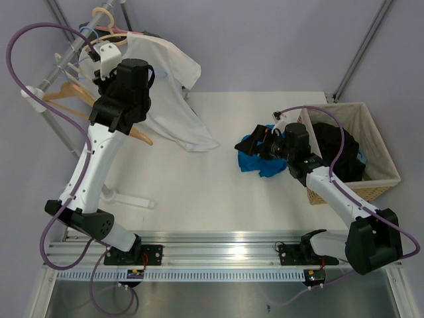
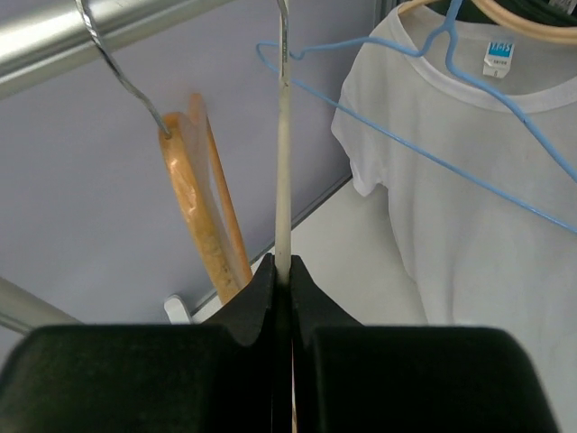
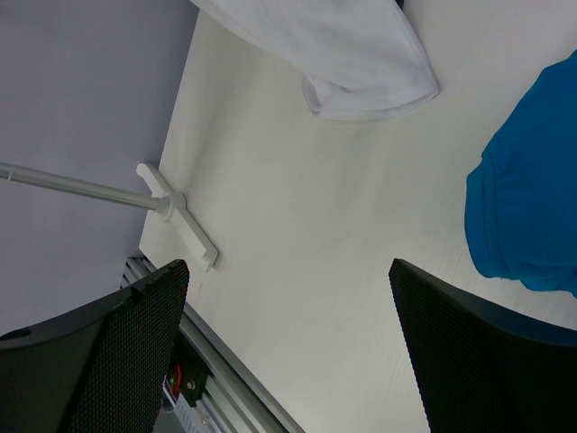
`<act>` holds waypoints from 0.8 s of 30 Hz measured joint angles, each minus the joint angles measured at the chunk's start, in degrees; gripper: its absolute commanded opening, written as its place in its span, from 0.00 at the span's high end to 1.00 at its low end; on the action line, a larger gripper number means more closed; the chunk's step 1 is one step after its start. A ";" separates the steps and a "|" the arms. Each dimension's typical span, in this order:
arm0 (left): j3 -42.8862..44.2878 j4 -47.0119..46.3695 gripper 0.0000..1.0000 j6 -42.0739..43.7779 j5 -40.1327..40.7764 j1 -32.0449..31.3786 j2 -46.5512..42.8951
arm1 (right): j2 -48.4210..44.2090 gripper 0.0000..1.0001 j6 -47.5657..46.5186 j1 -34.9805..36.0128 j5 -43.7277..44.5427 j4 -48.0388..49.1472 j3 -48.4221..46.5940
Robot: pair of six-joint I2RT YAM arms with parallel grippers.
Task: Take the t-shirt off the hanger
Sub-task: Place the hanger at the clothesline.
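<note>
A plain lavender wall (image 2: 108, 180) fills the space behind and to the left of the left gripper (image 2: 284, 271). A silver clothes rail (image 2: 54, 36) crosses above that gripper. Beneath the right gripper (image 3: 287, 271) spreads the white tabletop (image 3: 297, 180), evenly lit, with only soft shadows. Beyond and to that gripper's left, the rail stand's white cross-shaped foot (image 3: 178, 214) rests on the tabletop beside the same wall.

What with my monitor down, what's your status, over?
Left gripper shut on cream hanger. Right gripper open, empty. White t-shirt still hung. Blue hanger across its front.
</note>
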State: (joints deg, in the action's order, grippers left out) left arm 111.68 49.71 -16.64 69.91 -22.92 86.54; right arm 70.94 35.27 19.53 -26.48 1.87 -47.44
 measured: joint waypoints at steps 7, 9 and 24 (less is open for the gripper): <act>-2.49 -0.17 1.00 -2.32 -2.71 2.10 1.75 | -0.11 0.01 -0.74 0.44 0.04 -0.50 0.00; -2.58 -0.33 0.97 -2.69 -3.26 2.12 2.08 | -0.13 0.00 -0.83 0.46 0.04 -0.52 0.00; -4.48 -2.01 1.00 -4.72 -9.01 2.67 1.88 | -0.17 0.00 -0.98 0.55 0.04 -0.87 -0.02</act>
State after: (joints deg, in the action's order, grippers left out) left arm 107.20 47.70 -21.37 60.90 -20.25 88.42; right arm 70.76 34.28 20.08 -26.44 0.99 -47.46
